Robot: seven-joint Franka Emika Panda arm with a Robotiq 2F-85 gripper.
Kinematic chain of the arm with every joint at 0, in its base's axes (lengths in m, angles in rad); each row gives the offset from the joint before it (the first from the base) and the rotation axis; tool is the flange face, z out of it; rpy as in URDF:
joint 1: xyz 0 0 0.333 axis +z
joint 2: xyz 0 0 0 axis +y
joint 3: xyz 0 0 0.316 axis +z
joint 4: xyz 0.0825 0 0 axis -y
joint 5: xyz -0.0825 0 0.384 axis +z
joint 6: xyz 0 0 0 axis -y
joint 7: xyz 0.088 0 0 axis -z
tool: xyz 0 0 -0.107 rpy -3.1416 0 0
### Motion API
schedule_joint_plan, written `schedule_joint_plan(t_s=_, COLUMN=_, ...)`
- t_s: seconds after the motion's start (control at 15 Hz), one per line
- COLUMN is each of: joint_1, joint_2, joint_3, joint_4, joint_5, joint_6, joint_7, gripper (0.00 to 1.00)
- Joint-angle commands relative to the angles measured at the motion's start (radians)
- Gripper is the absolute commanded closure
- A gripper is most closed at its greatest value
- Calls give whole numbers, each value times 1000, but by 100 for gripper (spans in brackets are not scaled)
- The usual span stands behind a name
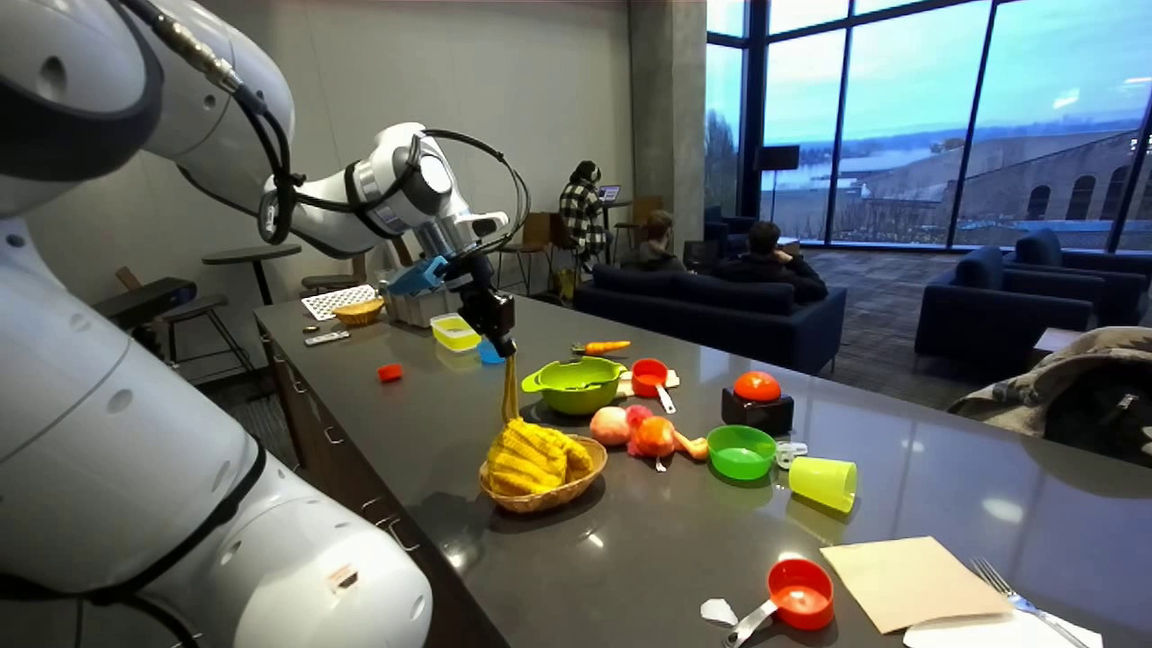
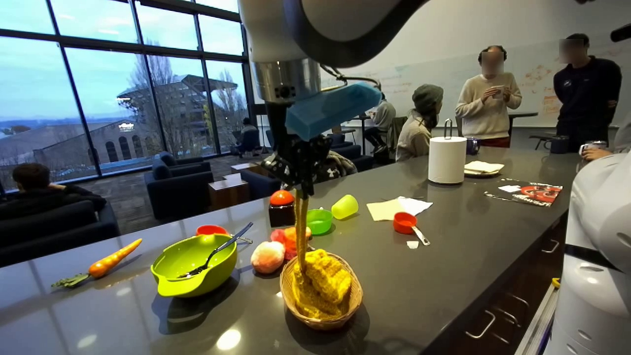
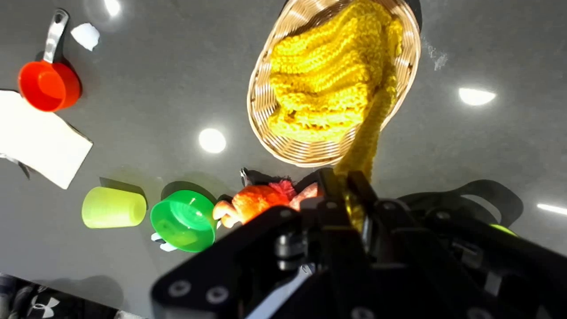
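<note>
Much of the scene is filled by a dark grey countertop (image 2: pixel 404 276); over it the black gripper (image 3: pixel 345 184) is pointed downward; on the countertop a lime-green bowl (image 2: pixel 214 271) is set near an oval wicker basket (image 3: pixel 292 151); in the basket most of a yellow knitted cloth (image 3: pixel 328 79) is bunched, while its narrow end is pinched by the gripper and drawn straight above the rim; near the basket an orange plush toy (image 3: pixel 257 201) is laid, with a small green bowl (image 3: pixel 181 221) just beside it; a red measuring cup (image 3: pixel 48 86) is seen well apart from the basket.
</note>
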Motion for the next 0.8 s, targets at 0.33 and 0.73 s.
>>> schedule_joint_plan(t_s=0.33, joint_1=0, joint_2=-8, joint_3=-9, joint_4=47, joint_5=-168, joint_6=36, joint_7=-20, gripper=25)
schedule_joint_plan(t_s=0.73, joint_1=-6, joint_2=10, joint_3=-30, joint_4=59, joint_5=-199, joint_6=54, joint_7=-38, gripper=0)
